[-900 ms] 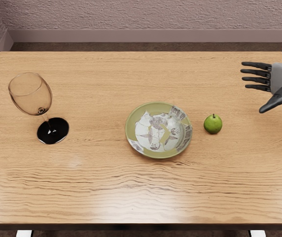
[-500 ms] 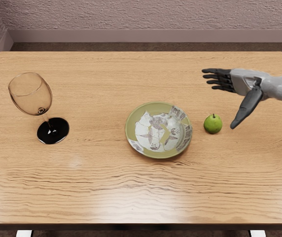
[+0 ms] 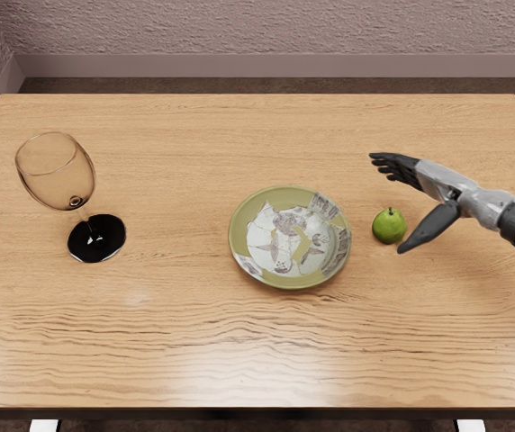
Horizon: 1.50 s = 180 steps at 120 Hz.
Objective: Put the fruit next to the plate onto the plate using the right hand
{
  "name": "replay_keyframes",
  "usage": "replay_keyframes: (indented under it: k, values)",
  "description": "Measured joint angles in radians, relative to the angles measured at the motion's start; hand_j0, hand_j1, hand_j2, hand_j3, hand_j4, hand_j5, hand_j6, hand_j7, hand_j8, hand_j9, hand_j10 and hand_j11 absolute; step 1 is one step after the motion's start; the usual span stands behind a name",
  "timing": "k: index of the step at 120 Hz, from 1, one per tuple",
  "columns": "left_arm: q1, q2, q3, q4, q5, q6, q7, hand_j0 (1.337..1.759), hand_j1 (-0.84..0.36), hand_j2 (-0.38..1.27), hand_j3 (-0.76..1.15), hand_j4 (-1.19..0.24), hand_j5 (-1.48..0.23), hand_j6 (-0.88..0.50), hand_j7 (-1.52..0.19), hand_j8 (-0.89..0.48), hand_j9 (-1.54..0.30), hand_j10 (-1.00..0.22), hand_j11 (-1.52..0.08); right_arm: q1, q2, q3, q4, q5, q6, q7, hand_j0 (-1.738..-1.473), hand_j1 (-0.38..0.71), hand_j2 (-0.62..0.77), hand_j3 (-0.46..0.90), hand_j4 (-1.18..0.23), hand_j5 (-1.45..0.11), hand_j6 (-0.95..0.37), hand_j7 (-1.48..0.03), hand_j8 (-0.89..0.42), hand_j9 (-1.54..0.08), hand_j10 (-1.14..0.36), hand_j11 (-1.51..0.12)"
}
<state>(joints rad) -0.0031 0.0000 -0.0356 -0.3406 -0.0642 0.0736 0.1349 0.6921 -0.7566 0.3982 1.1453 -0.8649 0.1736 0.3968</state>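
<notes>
One arm is in play: my right hand (image 3: 438, 186) reaches in from the right edge and hovers over the table (image 3: 194, 315), while the left arm is out of view. The fingers (image 3: 388, 165) are spread wide and hold nothing; they point left, beyond and above the fruit (image 3: 389, 225), and the thumb (image 3: 427, 228) hangs down just to its right. I cannot tell whether the thumb tip touches the fruit; it looks a little apart. The small green fruit stands on the table just right of the plate (image 3: 238, 236), not on it. The wine glass (image 3: 57, 171) stands well apart at the far left.

Step in hand, as I judge it: the reach, with the grasp not yet made. The next move calls for lowering the open hand so that fingers and thumb bracket the fruit, then closing on it without nudging it, since a round fruit may roll; after that, a short carry left over the rim.

Against the frame half a second earlier, the hand sits lower and closer to the fruit, and the thumb has swung down beside it. Fruit, plate and glass lie as before.
</notes>
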Motion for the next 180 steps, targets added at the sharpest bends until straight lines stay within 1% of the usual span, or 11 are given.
replay_keyframes:
  k: [15, 35, 55, 86, 99, 111, 123, 135, 140, 149, 180]
  values:
    - [0.0, 0.0, 0.0, 0.0, 0.0, 0.0, 0.0, 1.658, 0.35, 0.0, 0.0, 0.0, 0.0, 0.0, 0.0, 0.0, 0.0, 0.0, 0.0, -0.038, 0.004, -0.001, -0.01, -0.01, -0.034, 0.015, -1.658, -0.11, -0.04, 0.0, -0.21, -0.26, -0.21, -0.26, -0.21, -0.26, -0.21, -0.26]
    - [-0.001, 0.0, 0.0, 0.0, 0.0, 0.0, 0.0, 1.658, 0.35, 0.0, 0.0, 0.0, 0.0, 0.0, 0.0, 0.0, 0.0, 0.0, 0.0, -0.069, 0.037, -0.001, -0.051, -0.015, -0.067, 0.021, -1.658, -0.04, -0.05, 0.0, -0.27, -0.34, -0.27, -0.34, -0.27, -0.34, -0.26, -0.34]
    - [-0.001, 0.0, 0.0, 0.0, 0.0, 0.0, 0.0, 1.658, 0.35, 0.0, 0.0, 0.0, 0.0, 0.0, 0.0, 0.0, 0.0, 0.0, 0.0, -0.077, 0.074, 0.0, -0.068, -0.005, -0.096, 0.022, -1.658, 0.04, -0.06, 0.0, -0.33, -0.42, -0.33, -0.42, -0.33, -0.42, -0.33, -0.42]
    - [-0.001, 0.0, 0.0, 0.0, 0.0, 0.0, 0.0, 1.658, 0.35, 0.0, 0.0, 0.0, 0.0, 0.0, 0.0, 0.0, 0.0, 0.0, 0.0, -0.081, 0.087, 0.0, -0.073, 0.003, -0.105, 0.019, -1.658, 0.2, -0.06, 0.0, -0.46, -0.6, -0.46, -0.59, -0.46, -0.6, -0.46, -0.6]
    - [0.0, 0.0, 0.0, 0.0, 0.0, 0.0, 0.0, 1.658, 0.35, 0.0, 0.0, 0.0, 0.0, 0.0, 0.0, 0.0, 0.0, 0.0, 0.0, -0.083, 0.091, 0.002, -0.074, 0.006, -0.107, 0.015, -1.658, 0.24, -0.01, 0.0, -0.51, -0.64, -0.5, -0.64, -0.44, -0.65, -0.48, -0.65]
    - [0.0, 0.0, 0.0, 0.0, 0.0, 0.0, 0.0, 1.658, 0.35, 0.0, 0.0, 0.0, 0.0, 0.0, 0.0, 0.0, 0.0, 0.0, 0.0, -0.084, 0.094, 0.004, -0.073, 0.009, -0.104, 0.013, -1.656, 0.26, 0.0, 0.0, -0.55, -0.66, -0.54, -0.68, -0.41, -0.69, -0.45, -0.7]
    - [0.0, 0.0, 0.0, 0.0, 0.0, 0.0, 0.0, 1.658, 0.35, 0.0, 0.0, 0.0, 0.0, 0.0, 0.0, 0.0, 0.0, 0.0, 0.0, -0.082, 0.094, 0.002, -0.072, 0.009, -0.094, 0.011, -1.655, 0.28, 0.0, 0.0, -0.59, -0.7, -0.5, -0.73, -0.37, -0.72, -0.4, -0.75]
    - [0.0, 0.0, 0.0, 0.0, 0.0, 0.0, 0.0, 1.658, 0.35, 0.0, 0.0, 0.0, 0.0, 0.0, 0.0, 0.0, 0.0, 0.0, 0.0, -0.078, 0.087, 0.002, -0.068, 0.013, -0.066, 0.01, -1.655, 0.28, 0.1, 0.0, -0.61, -0.74, -0.52, -0.76, -0.36, -0.76, -0.43, -0.79]
    - [0.0, 0.0, 0.0, 0.0, 0.0, 0.0, 0.0, 1.658, 0.35, 0.0, 0.0, 0.0, 0.0, 0.0, 0.0, 0.0, 0.0, 0.0, 0.0, -0.075, 0.082, 0.003, -0.062, 0.02, -0.053, 0.01, -1.655, 0.27, 0.15, 0.0, -0.61, -0.76, -0.54, -0.78, -0.41, -0.78, -0.44, -0.79]
    - [0.0, 0.0, 0.0, 0.0, 0.0, 0.0, 0.0, 1.658, 0.35, 0.0, 0.0, 0.0, 0.0, 0.0, 0.0, 0.0, 0.0, 0.0, 0.0, -0.067, 0.062, 0.007, -0.042, 0.034, -0.027, 0.009, -1.656, 0.27, 0.2, 0.0, -0.62, -0.78, -0.57, -0.79, -0.45, -0.8, -0.47, -0.81]
    - [0.0, 0.0, 0.0, 0.0, 0.0, 0.0, 0.0, 1.658, 0.35, 0.0, 0.0, 0.0, 0.0, 0.0, 0.0, 0.0, 0.0, 0.0, 0.0, -0.014, -0.02, 0.012, 0.043, 0.083, 0.063, 0.008, -1.657, 0.27, 0.24, 0.0, -0.64, -0.84, -0.62, -0.84, -0.45, -0.84, -0.48, -0.84]
